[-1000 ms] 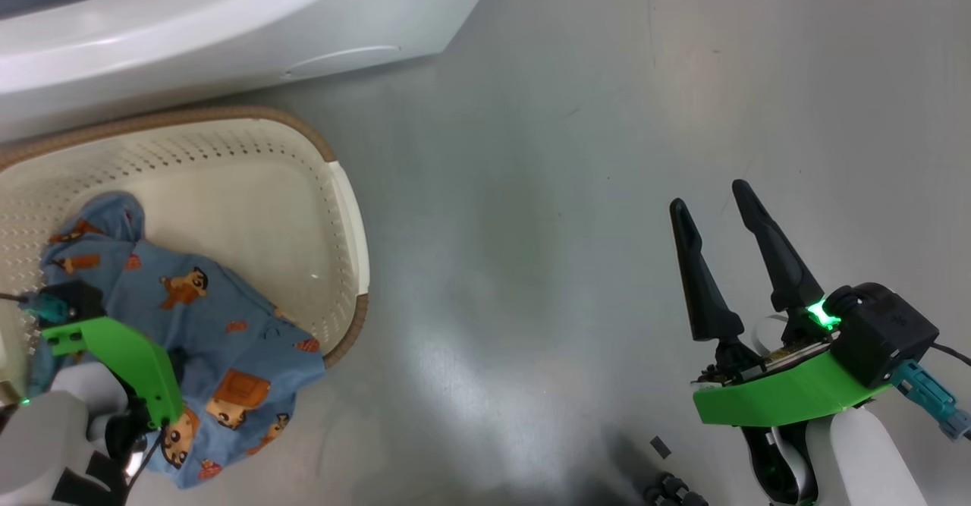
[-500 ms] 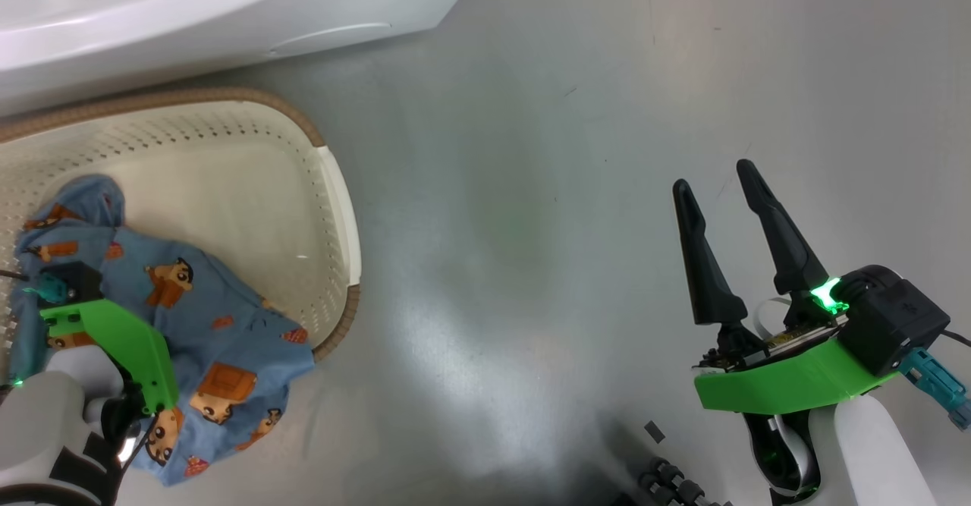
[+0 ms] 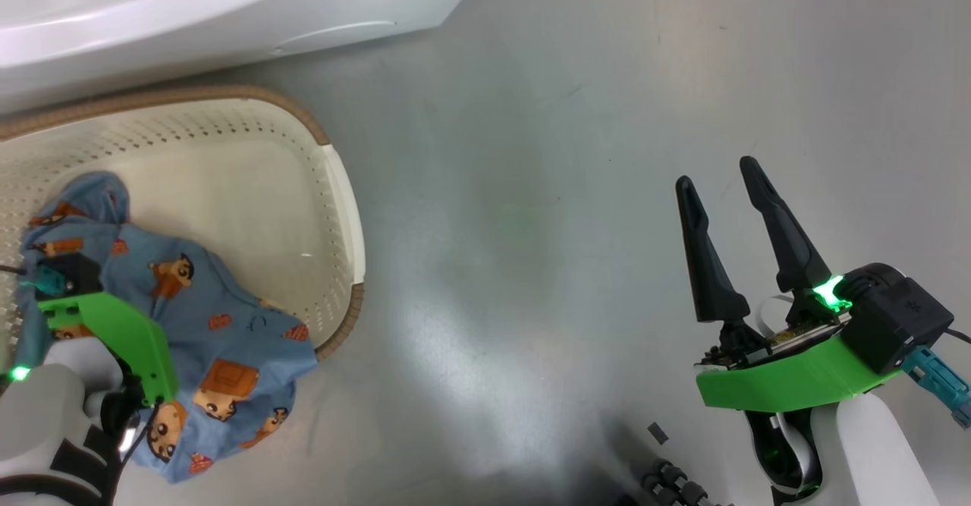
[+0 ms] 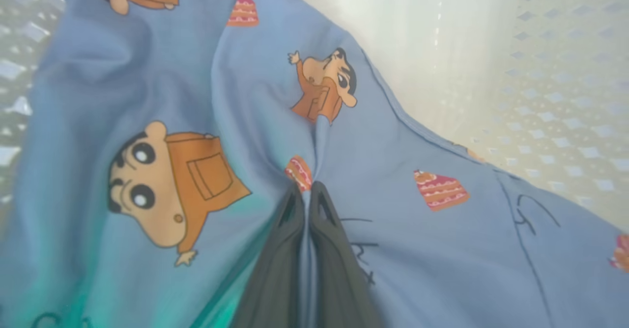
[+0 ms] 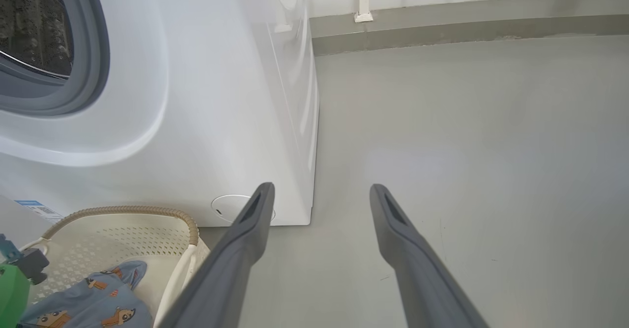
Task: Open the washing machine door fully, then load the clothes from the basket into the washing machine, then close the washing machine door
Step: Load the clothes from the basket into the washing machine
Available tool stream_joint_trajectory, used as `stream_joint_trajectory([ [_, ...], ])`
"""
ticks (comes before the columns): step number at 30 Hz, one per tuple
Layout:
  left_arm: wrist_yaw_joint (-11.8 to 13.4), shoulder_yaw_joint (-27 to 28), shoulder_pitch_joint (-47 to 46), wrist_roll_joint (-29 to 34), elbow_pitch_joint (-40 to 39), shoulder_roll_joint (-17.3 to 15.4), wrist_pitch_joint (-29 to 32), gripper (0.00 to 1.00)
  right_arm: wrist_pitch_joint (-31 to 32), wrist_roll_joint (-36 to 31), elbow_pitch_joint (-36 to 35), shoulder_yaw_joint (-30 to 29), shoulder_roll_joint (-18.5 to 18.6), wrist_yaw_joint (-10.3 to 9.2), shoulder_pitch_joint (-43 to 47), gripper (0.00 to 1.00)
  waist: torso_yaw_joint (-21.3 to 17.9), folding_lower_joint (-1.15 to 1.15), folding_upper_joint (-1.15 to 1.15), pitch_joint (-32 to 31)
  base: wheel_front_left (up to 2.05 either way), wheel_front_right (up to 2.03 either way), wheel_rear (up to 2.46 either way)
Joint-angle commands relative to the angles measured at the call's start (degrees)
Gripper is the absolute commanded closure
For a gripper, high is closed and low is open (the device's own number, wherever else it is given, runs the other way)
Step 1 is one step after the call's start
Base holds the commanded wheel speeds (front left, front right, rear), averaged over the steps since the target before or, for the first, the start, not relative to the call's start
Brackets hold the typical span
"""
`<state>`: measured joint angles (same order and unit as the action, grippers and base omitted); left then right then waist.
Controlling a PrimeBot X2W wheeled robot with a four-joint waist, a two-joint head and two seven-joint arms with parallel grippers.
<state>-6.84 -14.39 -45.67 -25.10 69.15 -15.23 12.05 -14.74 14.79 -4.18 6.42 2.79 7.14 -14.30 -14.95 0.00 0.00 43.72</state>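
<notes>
Left gripper (image 4: pixel 308 193), jaws pinched on the clothes (image 4: pixel 147 72), apparently points down into the basket (image 4: pixel 565 72).

Washing machine (image 5: pixel 221 121): one, ahead and left of the right gripper (image 3: pixel 717 172).
On it: one grey rubber ring (image 5: pixel 98 47), one blue label (image 5: pixel 37 209), and one round cap (image 5: pixel 228 205) just beside that gripper's left fingertip.
Basket (image 3: pixel 227 96): one, beneath the left gripper (image 4: pixel 307 190). One white handle (image 3: pixel 347 210) counted.
Blue garment (image 3: pixel 190 309): one piece, with one fold pinched between the left gripper's fingers.
Printed cartoon figures around those fingertips: three, one cut by the frame edge.
Grippers: two, with two dark fingers each, four in all.
</notes>
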Motion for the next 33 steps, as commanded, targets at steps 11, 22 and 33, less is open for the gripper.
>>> stream_joint_trajectory([
  [11,-0.42,1.22,3.76,-2.28,-1.67,-1.00,-8.56,1.00,-0.26,0.51,-0.15,0.26,0.09,0.35,1.40,0.00,2.16,0.00,0.00,-5.61,0.00,0.00,0.00],
  [22,-0.42,2.17,10.61,-4.44,-5.72,2.30,-19.65,1.00,-0.26,-0.51,1.45,-0.56,0.09,0.35,4.51,0.00,5.89,0.00,0.00,-15.54,0.00,0.00,0.00],
  [33,0.53,3.36,20.17,-6.66,-12.73,5.49,-25.39,1.00,-0.26,-1.35,3.38,-1.08,0.09,0.35,10.09,0.00,8.46,0.00,0.00,-27.31,0.00,0.00,0.00],
])
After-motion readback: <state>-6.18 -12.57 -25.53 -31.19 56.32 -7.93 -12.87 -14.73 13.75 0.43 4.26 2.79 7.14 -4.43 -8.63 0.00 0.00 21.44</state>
